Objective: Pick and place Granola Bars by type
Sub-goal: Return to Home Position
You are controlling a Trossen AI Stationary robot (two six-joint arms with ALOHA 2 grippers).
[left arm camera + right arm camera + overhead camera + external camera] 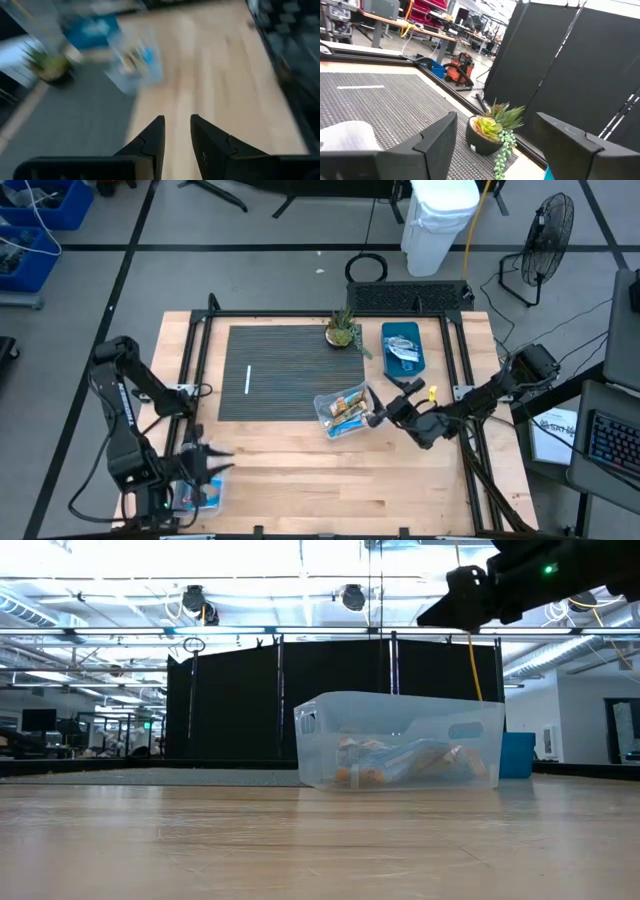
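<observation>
Blur smeared the left wrist view, yet the left end effector (pixel 177 122) showed its fingers (pixel 152 145) set a narrow gap apart with nothing between them. It hung over the front-left of the worktop (pixel 300 480), with its arm folded at that corner. Just beside it lay a blue thing (pixel 200 496), partly covered by the arm and too unclear to name.

Further right lay the dark mat (pixel 290 375), with a white strip (pixel 248 380) on its left part and a plant (pixel 342 331) at its far edge. A clear bin (pixel 322 408) sat at the mat's front-right corner, tilted against the mat's edges, and held blue and tan bars (pixel 348 410). In the low view their wrappers ran together behind the cloudy wall, so they could not be counted.

The right end effector (pixel 495 125) hovered just right of the clear bin, spread wide and empty. The low view cut off all but part of that arm at its top.

Beyond it, at the mat's far-right side, a blue bin (pixel 385 350) held silvery bars (pixel 404 351), piled too close to tell apart.
</observation>
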